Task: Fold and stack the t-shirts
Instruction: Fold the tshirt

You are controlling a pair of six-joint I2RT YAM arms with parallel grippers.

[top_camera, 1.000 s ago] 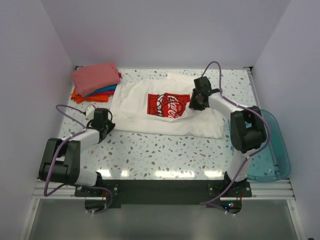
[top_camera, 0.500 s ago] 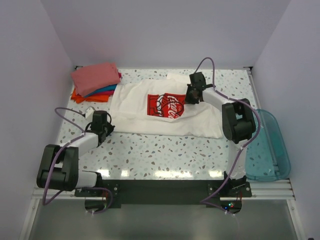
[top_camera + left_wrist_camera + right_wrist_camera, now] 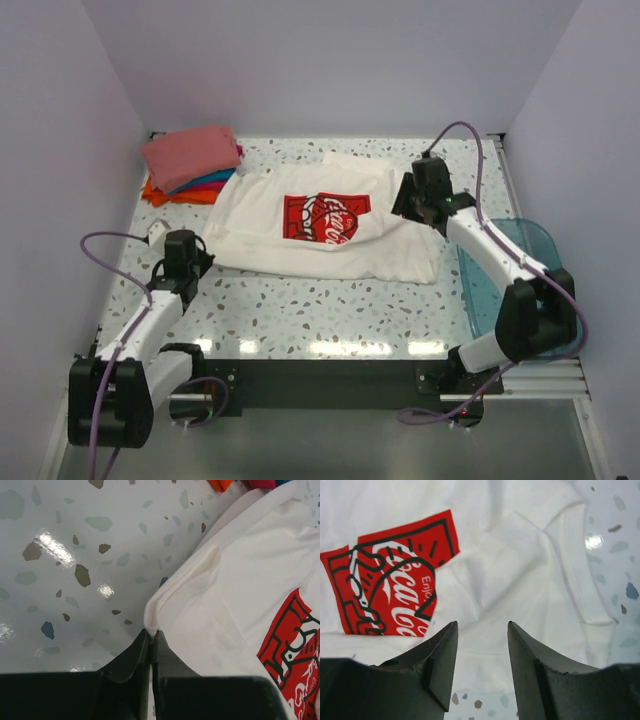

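The white t-shirt [image 3: 385, 248] lies spread over the middle of the speckled surface [image 3: 330, 310], its red print [image 3: 322, 218] with white script facing up. It is rumpled, with soft folds along its lower edge.

At the lower left of the overhead view, the left end effector [image 3: 197, 261] is at the shirt's lower-left corner. Its wrist view shows the fingers [image 3: 131, 655] clenched together, with the tip of the hem corner pinched where they meet. The cloth [image 3: 240, 580] runs away to the upper right of that frame.

The right end effector [image 3: 408, 204] is at the shirt's right side, beside the print. It is released. Its wrist view shows the two fingers [image 3: 442, 655] standing apart over the white cloth [image 3: 495, 565], with nothing between them. The print [image 3: 390, 590] sits at the left of that frame.

In the upper left corner of the overhead view sits a pile of folded shirts. A salmon-pink shirt [image 3: 190, 155] lies on top, with a teal shirt [image 3: 216, 181] and an orange shirt [image 3: 158, 190] showing beneath it.

A translucent teal bin [image 3: 541, 241] stands at the right edge, partly under the right arm.
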